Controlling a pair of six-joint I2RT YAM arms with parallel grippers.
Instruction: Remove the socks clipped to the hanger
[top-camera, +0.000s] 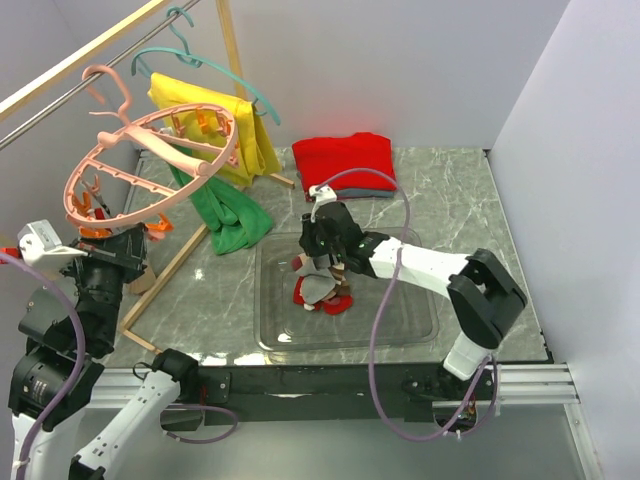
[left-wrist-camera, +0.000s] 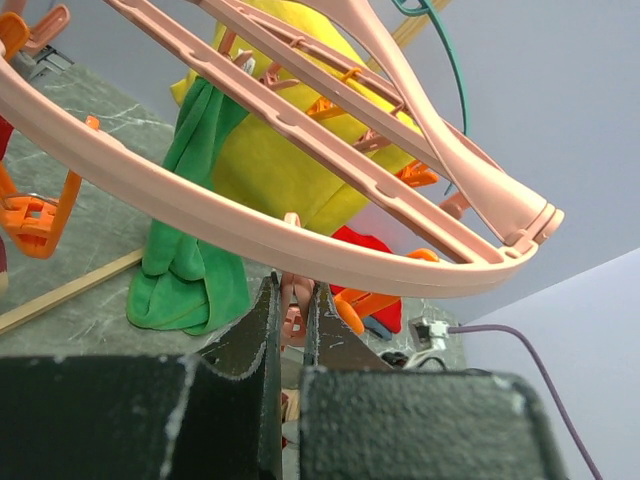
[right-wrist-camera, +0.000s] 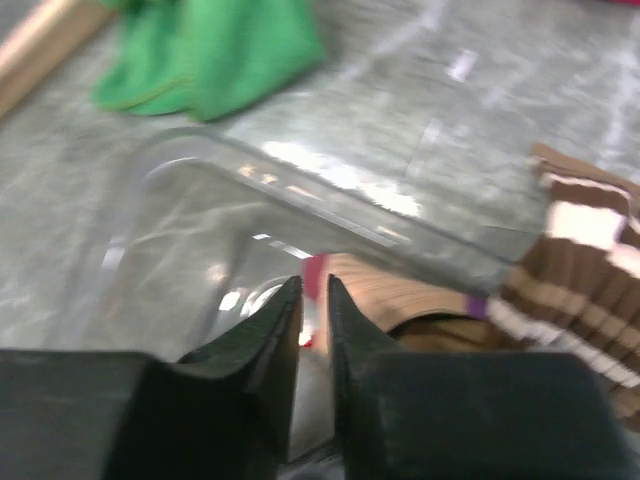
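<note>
Grey marbled table (top-camera: 450, 215), white walls (top-camera: 400, 60), and a wooden rail (top-camera: 90, 50) across the far left corner. The hanger (top-camera: 168, 153) hangs tilted at far left. The left gripper (left-wrist-camera: 293, 290) is clamped on a pink clip (left-wrist-camera: 294, 312) under the hanger's rim. The socks (top-camera: 322, 288) lie heaped in a clear tray (top-camera: 420, 330) at near middle, partly hidden by the right gripper (right-wrist-camera: 315, 285). Its jaws stand a narrow slit apart, gripping nothing I can see. That wrist view is blurred, with striped brown fabric cut off at its right edge.
</note>
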